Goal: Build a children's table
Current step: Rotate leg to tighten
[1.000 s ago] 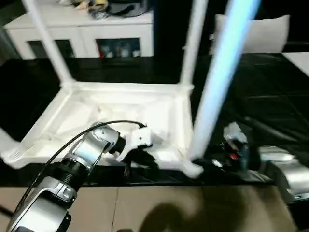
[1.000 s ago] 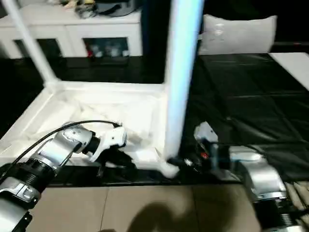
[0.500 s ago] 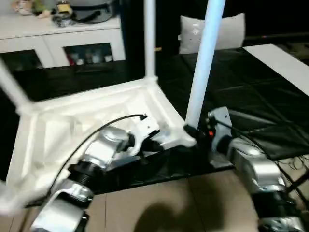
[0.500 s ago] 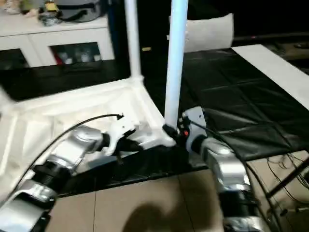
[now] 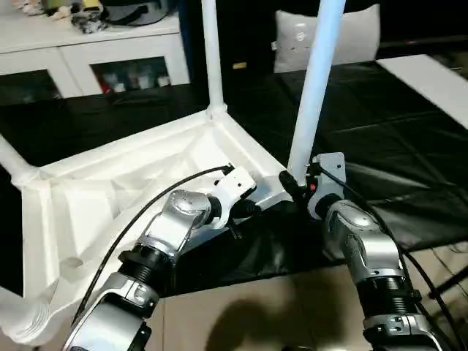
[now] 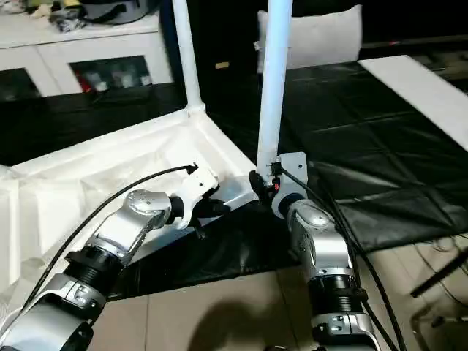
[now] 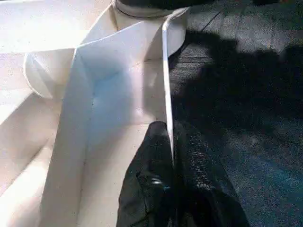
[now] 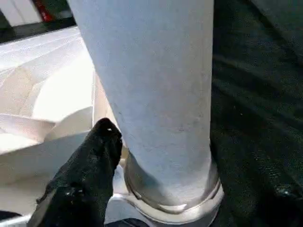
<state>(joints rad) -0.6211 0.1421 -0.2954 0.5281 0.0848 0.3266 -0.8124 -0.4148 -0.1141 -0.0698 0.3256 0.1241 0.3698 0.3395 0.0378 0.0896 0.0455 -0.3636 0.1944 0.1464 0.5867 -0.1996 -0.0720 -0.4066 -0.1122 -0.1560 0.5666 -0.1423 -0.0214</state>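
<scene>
Left gripper [image 7: 171, 156] pinches table rim [image 7: 166, 85]; right gripper [image 5: 298, 184] loosely straddles leg [image 5: 313, 88] mid-frame. Risk: unseated leg tilts from socket.

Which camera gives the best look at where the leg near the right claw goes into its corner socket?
The right wrist view: the leg fills it close up, seated in the socket collar, one black finger beside it. The two head views show that joint small and partly behind the right claw. The left wrist view shows the socket at its edge.
</scene>
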